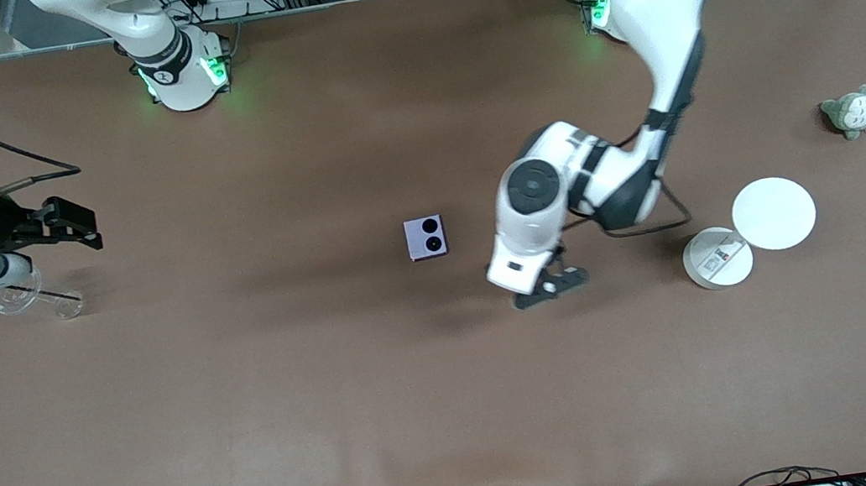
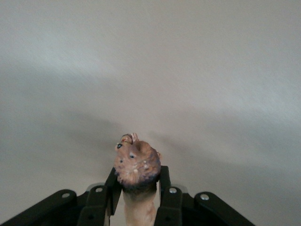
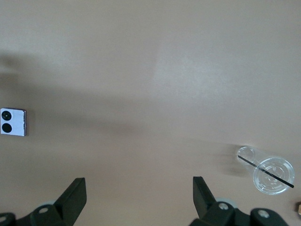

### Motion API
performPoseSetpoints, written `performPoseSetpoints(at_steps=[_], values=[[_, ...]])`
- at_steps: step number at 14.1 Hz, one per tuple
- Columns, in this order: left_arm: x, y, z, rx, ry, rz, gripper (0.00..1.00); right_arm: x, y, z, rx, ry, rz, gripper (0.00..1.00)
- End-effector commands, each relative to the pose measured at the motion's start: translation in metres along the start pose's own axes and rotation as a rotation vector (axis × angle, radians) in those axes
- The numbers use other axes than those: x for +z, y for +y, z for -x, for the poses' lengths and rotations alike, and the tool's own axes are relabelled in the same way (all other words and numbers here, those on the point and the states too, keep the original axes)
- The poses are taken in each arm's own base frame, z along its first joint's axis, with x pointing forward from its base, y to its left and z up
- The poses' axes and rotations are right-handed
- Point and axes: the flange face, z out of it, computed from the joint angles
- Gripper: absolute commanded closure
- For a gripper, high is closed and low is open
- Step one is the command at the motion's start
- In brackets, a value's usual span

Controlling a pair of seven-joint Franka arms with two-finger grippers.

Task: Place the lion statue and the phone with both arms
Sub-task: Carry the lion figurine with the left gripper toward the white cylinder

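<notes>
The phone (image 1: 425, 237), pale lavender with two black circles, lies flat near the table's middle; it also shows in the right wrist view (image 3: 12, 122). My left gripper (image 1: 553, 284) is low over the table beside the phone, toward the left arm's end and nearer the front camera. It is shut on the lion statue (image 2: 136, 162), a reddish-brown figurine whose head sticks out past the fingers (image 2: 165, 188). The hand hides the lion in the front view. My right gripper (image 1: 70, 222) is open and empty at the right arm's end of the table, up in the air (image 3: 138, 186).
A clear cup with a straw (image 1: 34, 299) lies under the right gripper and shows in its wrist view (image 3: 272, 174). Two white discs (image 1: 774, 213) (image 1: 717, 257) and a grey-green plush (image 1: 853, 112) lie toward the left arm's end.
</notes>
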Motion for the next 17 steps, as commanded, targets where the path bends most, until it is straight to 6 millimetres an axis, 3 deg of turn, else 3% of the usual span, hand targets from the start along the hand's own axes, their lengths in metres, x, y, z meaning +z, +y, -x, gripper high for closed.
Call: performPoseSetpoints(at_steps=[1, 4, 7, 11, 17], values=[[-0.018, -0.044, -0.035, 0.048, 0.015, -0.019, 1.0, -0.003, -0.007, 0.0, 0.005, 0.001, -0.007, 0.0], [-0.014, -0.086, -0.066, 0.109, 0.005, -0.03, 1.0, -0.004, -0.007, 0.0, 0.005, 0.006, -0.008, 0.0], [-0.012, -0.113, -0.082, 0.182, -0.012, -0.044, 1.0, -0.003, -0.008, -0.001, 0.004, 0.005, -0.008, 0.0], [-0.009, -0.134, -0.092, 0.253, -0.041, -0.05, 1.0, -0.005, -0.003, -0.004, 0.01, 0.031, -0.008, 0.0], [-0.003, -0.147, -0.094, 0.261, -0.078, -0.072, 1.0, -0.004, -0.008, -0.005, 0.001, 0.03, -0.019, 0.0]])
